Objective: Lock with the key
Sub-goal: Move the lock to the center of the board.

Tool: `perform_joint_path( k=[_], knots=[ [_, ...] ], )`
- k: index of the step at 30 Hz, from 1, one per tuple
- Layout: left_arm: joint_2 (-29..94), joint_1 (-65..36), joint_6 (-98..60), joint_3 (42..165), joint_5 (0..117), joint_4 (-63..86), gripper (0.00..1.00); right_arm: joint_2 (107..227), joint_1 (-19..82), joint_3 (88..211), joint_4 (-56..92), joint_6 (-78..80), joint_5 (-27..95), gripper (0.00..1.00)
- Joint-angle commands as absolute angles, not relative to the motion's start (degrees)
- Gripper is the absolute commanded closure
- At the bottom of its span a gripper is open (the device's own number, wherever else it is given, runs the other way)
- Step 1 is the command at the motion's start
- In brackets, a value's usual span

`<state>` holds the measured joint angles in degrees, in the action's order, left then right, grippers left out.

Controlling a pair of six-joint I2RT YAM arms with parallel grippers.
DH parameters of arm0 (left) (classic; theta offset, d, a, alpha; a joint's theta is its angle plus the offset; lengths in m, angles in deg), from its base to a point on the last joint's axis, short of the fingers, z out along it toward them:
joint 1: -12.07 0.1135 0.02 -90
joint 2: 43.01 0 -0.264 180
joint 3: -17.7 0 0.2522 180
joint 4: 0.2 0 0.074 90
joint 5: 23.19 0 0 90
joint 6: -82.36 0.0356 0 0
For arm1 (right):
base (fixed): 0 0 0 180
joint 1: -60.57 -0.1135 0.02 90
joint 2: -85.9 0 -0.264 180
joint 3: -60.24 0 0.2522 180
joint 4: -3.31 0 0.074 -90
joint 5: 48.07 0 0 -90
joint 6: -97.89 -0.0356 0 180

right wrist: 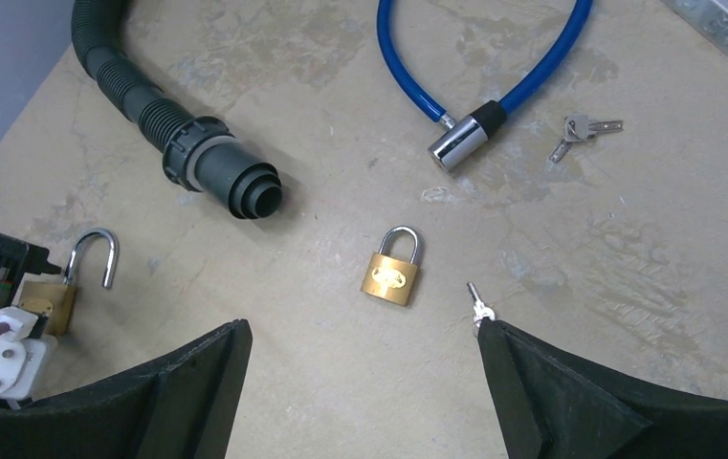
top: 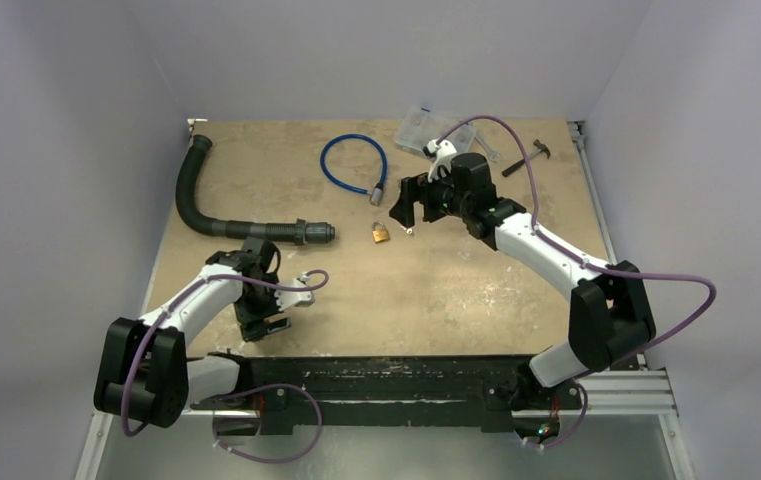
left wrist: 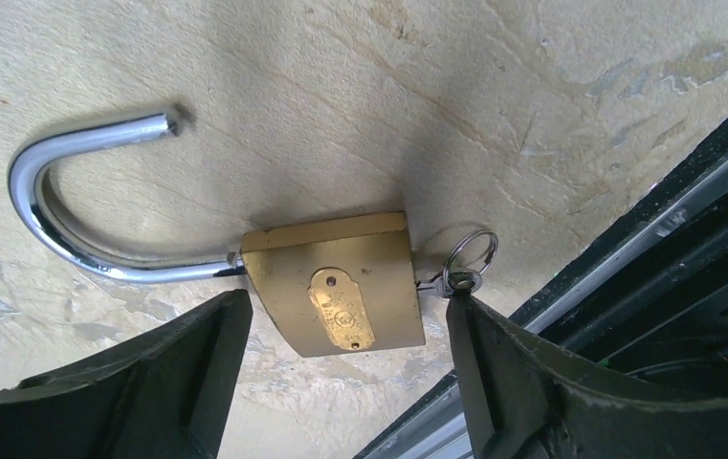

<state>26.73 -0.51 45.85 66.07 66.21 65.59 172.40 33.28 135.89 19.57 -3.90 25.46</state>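
A large brass padlock [left wrist: 336, 282] lies on the table with its steel shackle [left wrist: 63, 191] swung open. A key with a ring [left wrist: 465, 268] sits in its keyhole. My left gripper [left wrist: 345, 306] [top: 264, 325] is open just above it, one finger on each side of the body; the right finger's tip is at the key's head. The padlock also shows in the right wrist view [right wrist: 54, 296]. A small shut brass padlock [right wrist: 393, 273] [top: 381, 233] lies mid-table. My right gripper [right wrist: 362, 330] [top: 406, 212] is open above it, with a small loose key [right wrist: 477, 304] at its right fingertip.
A black corrugated hose [top: 201, 200] lies at the left. A blue cable lock [top: 354, 165] lies at the back, with a pair of keys [right wrist: 584, 127] beside it. A clear plastic box [top: 418, 130] and a small hammer [top: 528, 157] are at the back right. The black base rail [top: 406, 380] runs along the near edge.
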Motion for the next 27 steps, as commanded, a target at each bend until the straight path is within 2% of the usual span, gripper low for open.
perform_joint_path(
  k=[1, 4, 8, 23, 25, 27],
  knots=[
    [27.28, -1.18, 44.92, 65.76, 66.11, 61.74, 0.24, 171.8, 33.81, 136.06, 17.52, -4.15, 23.74, 0.01],
    [27.54, -1.37, 46.02, 65.7, 65.55, 62.43, 0.28, 171.77, 34.1, 136.01, 17.52, -4.21, 23.53, 0.01],
    [27.66, -1.38, 47.72, 65.25, 66.13, 64.13, 0.29, 171.96, 34.37, 136.05, 17.58, -4.32, 23.07, 0.01],
    [28.08, -1.38, 48.69, 63.22, 69.59, 63.32, 0.11, 172.19, 34.99, 135.88, 17.67, -4.63, 22.34, 0.01],
    [28.05, -1.38, 48.51, 63.26, 69.19, 62.33, 0.15, 172.38, 35.09, 135.96, 17.62, -4.75, 22.33, 0.01],
    [28.38, -1.38, 48.07, 63.27, 68.37, 61.77, 0.25, 172.43, 35.16, 135.97, 17.65, -4.76, 22.33, 0.01]
  ],
)
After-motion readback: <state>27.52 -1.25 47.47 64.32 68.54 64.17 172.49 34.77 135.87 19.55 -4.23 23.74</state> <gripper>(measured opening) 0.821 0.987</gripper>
